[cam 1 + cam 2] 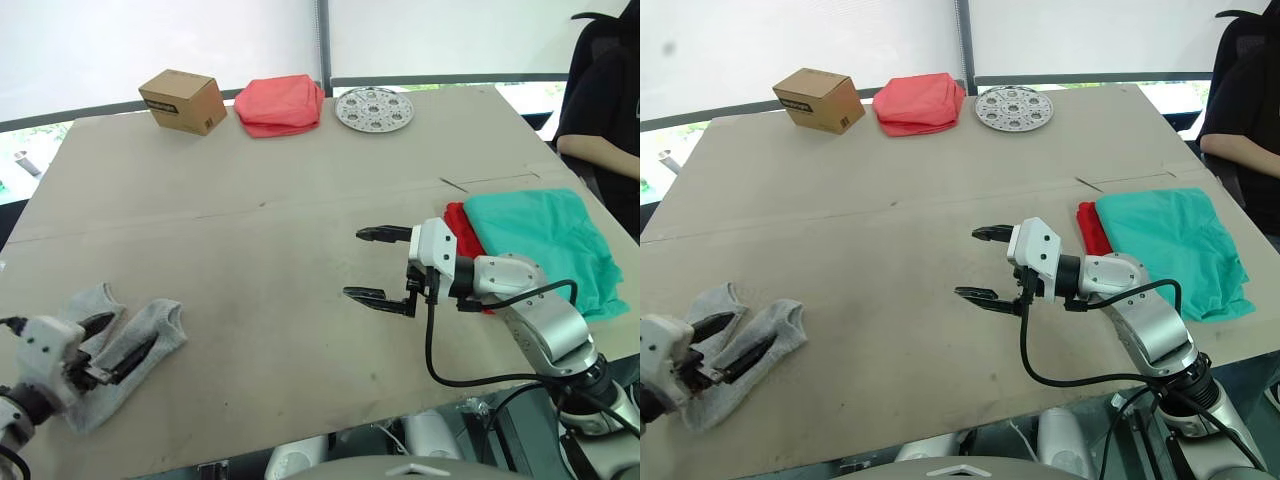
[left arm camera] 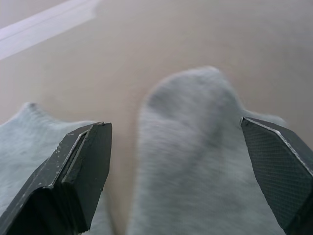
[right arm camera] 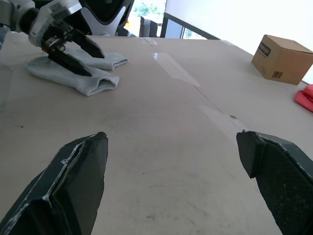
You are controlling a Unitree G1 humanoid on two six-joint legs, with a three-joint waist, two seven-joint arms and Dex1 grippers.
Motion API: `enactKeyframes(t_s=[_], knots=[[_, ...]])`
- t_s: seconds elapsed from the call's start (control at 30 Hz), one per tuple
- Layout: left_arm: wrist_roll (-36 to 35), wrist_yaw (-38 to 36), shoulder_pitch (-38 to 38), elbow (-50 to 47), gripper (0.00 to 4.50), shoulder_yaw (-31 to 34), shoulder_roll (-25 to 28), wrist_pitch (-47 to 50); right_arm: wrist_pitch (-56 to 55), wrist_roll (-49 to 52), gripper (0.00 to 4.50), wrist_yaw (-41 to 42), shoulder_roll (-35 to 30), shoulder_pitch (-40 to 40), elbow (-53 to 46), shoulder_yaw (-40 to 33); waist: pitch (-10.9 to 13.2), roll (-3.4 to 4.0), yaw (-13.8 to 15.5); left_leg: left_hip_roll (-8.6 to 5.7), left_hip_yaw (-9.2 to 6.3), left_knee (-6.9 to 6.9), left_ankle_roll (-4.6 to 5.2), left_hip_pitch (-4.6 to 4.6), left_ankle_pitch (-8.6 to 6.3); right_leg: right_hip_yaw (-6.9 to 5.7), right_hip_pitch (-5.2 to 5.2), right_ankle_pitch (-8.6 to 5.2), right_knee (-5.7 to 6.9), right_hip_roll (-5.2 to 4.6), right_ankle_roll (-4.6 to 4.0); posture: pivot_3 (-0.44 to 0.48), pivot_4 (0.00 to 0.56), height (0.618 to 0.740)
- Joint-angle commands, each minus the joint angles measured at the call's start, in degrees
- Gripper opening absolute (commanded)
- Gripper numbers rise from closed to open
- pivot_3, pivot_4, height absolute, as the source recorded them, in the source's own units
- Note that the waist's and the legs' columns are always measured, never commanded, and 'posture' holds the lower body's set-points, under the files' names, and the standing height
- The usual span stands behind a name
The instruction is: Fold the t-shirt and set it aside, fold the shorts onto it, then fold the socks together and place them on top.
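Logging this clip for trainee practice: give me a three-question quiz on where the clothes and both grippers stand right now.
1. True or false: the shorts lie on top of the t-shirt.
2. Which gripper is over the socks? A) left gripper B) right gripper
3. Fill in: the right gripper's fingers are ____.

Key: 1 true; 2 A; 3 open, over bare table.

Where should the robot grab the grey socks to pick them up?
Probably from above, at the spot where the socks overlap near the left gripper. They lie flat and splayed in a V, so one pinch there could catch both. Its jaws are open over them already.
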Motion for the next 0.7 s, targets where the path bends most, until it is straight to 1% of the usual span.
enactKeyframes(t_s=[0.03,0.13,0.33,0.43,0.53,0.57,0.6,0.63,0.7], knots=[[-0.03,5.74,-3.94,3.73,4.50,3.18,4.07,6.38,-0.88,-0.05,4.45,0.06,0.04,-0.43,-1.62,-0.06,0.00,-0.01,-0.01,0.00,-0.02,0.00,0.00,0.00,0.00,-0.03,0.00,0.01,0.01,0.01,0.02,0.000,0.150,0.740],[3.32,10.04,-7.92,5.68,4.50,0.64,6.49,8.20,-1.51,-0.61,4.45,0.09,0.29,-0.37,-1.08,0.05,-0.01,-0.02,0.00,-0.02,-0.02,0.01,0.00,0.01,0.00,-0.04,0.01,0.11,0.02,0.01,0.19,0.000,0.150,0.740],[8.07,13.12,-7.85,5.47,4.50,-3.57,6.15,9.17,-1.57,-1.44,4.45,-0.63,0.61,-0.03,-1.42,-0.02,-0.01,-0.01,-0.34,0.00,0.08,-0.03,-0.05,0.01,-0.01,0.08,-0.09,0.13,0.02,0.00,0.18,0.000,0.150,0.740],[10.21,15.13,-7.74,6.86,3.67,-4.82,6.31,9.68,-1.19,-1.42,4.50,-0.77,0.58,0.02,-1.72,-0.22,-0.01,-0.02,-0.15,0.04,0.03,-0.04,-0.11,0.01,-0.05,0.06,-0.10,0.12,0.03,-0.01,0.17,0.000,0.150,0.740],[11.09,15.64,-7.38,7.39,2.28,-5.45,6.60,10.73,-1.02,-1.40,4.50,-0.78,0.33,0.05,-1.85,-0.46,-0.03,0.00,-0.11,0.02,0.07,-0.04,-0.10,0.02,-0.05,0.09,-0.09,0.13,0.04,-0.04,0.17,0.000,0.150,0.740],[11.00,15.81,-7.36,7.28,1.70,-5.41,6.52,11.32,-1.00,-1.38,4.50,-0.78,0.28,0.03,-1.84,-0.52,-0.03,0.01,-0.15,0.02,0.08,-0.04,-0.10,0.03,-0.05,0.09,-0.09,0.13,0.04,-0.04,0.17,0.000,0.150,0.740],[10.84,15.58,-7.14,6.90,1.38,-5.48,6.47,11.77,-0.96,-1.34,4.50,-0.78,0.24,0.03,-1.89,-0.57,-0.03,0.01,-0.19,0.02,0.09,-0.04,-0.10,0.04,-0.05,0.10,-0.09,0.14,0.04,-0.04,0.16,0.000,0.150,0.740],[10.89,15.52,-6.81,6.35,0.96,-5.71,6.36,12.18,-0.95,-1.34,4.50,-0.79,0.23,-0.01,-1.88,-0.59,-0.04,0.03,-0.24,0.02,0.10,-0.04,-0.10,0.05,-0.05,0.11,-0.09,0.14,0.06,-0.05,0.16,0.000,0.150,0.740],[9.55,15.89,-7.44,5.28,0.33,-5.24,5.06,13.09,-1.01,-1.39,4.50,-0.74,0.24,-0.17,-1.67,-0.53,-0.04,0.07,-0.24,0.04,0.11,-0.04,-0.10,0.06,-0.05,0.11,-0.09,0.14,0.06,-0.05,0.16,0.000,0.150,0.740]])
